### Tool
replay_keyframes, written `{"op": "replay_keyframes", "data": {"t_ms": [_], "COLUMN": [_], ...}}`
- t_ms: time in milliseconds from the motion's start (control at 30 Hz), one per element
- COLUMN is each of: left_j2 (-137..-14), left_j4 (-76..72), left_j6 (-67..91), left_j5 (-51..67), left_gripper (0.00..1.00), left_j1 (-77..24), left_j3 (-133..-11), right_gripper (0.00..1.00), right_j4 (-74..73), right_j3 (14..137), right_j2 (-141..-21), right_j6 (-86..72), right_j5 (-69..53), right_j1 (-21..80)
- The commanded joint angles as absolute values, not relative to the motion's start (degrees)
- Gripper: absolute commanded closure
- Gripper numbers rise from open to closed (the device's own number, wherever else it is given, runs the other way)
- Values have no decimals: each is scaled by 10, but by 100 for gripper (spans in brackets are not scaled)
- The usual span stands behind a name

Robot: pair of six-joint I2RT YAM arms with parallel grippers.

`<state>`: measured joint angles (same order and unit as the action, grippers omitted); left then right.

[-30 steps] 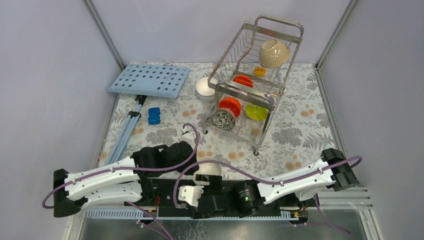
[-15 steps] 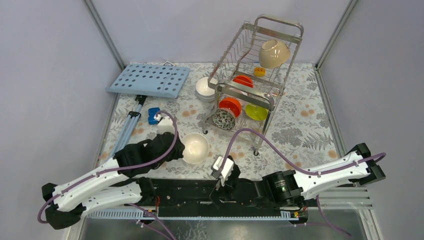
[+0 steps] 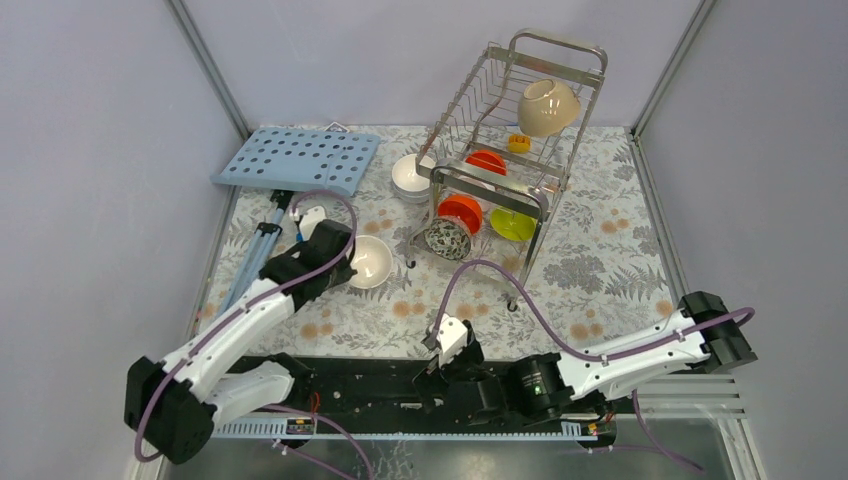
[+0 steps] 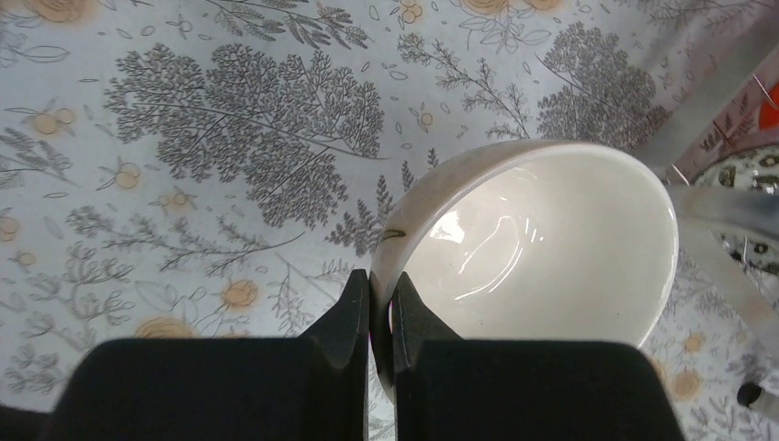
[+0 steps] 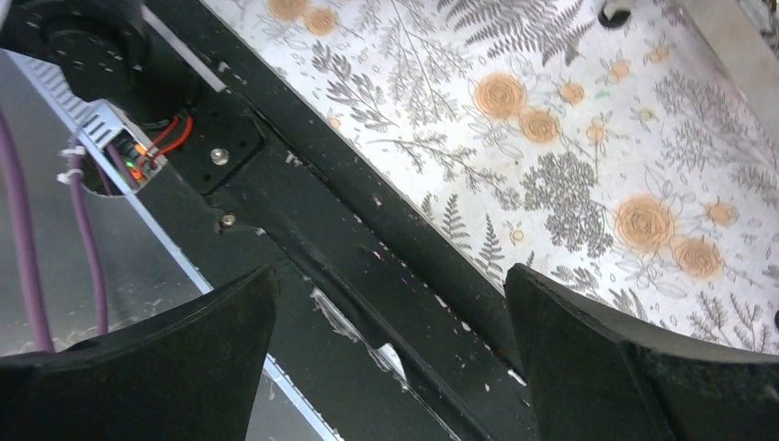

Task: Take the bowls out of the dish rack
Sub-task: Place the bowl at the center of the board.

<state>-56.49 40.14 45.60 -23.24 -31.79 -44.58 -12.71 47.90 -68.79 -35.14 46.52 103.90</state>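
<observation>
My left gripper (image 3: 352, 266) is shut on the rim of a glossy white bowl (image 3: 371, 262), held upright and low over the flowered cloth just left of the dish rack (image 3: 530, 182). The left wrist view shows one finger on each side of the rim of that bowl (image 4: 551, 248), with the gripper (image 4: 380, 296) pinching it. The rack holds a cream-beige bowl (image 3: 547, 106) on top, two orange-red bowls (image 3: 487, 160) (image 3: 460, 212), a speckled bowl (image 3: 447, 240) and a lime-green bowl (image 3: 512, 224). My right gripper (image 5: 390, 303) is open and empty over the black base rail (image 5: 303, 211).
A stack of white bowls (image 3: 408, 178) stands on the cloth left of the rack. A light-blue perforated board (image 3: 298, 158) lies at the back left, with folding legs (image 3: 252, 265) beside my left arm. A rack leg (image 4: 726, 83) is close to the held bowl.
My left arm has carried the white bowl from the front middle to the left and farther back, near the rack. My right arm has drawn back over the base rail.
</observation>
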Motion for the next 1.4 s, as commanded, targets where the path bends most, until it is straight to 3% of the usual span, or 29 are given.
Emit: {"op": "replay_keyframes", "data": {"t_ms": [0, 233, 700, 1167, 1367], "left_j2": [-618, -722, -847, -897, -890], "left_j4": [275, 219, 132, 125, 127], "left_j6": [490, 488, 493, 483, 470], "left_j5": [-201, -195, -139, -113, -104], "left_gripper": [100, 100, 100, 100, 76], "left_j1": [-288, -254, -213, -198, -198], "left_j3": [-461, -490, -517, -534, -530], "right_gripper": [0, 0, 0, 0, 0], "right_j4": [-130, -211, -302, -262, -262], "right_j3": [455, 456, 546, 513, 500], "right_j2": [-697, -744, -865, -817, -795], "right_j6": [-442, -545, -533, -499, -503], "right_j5": [511, 539, 503, 497, 502], "right_j1": [1042, 1042, 1049, 1054, 1054]}}
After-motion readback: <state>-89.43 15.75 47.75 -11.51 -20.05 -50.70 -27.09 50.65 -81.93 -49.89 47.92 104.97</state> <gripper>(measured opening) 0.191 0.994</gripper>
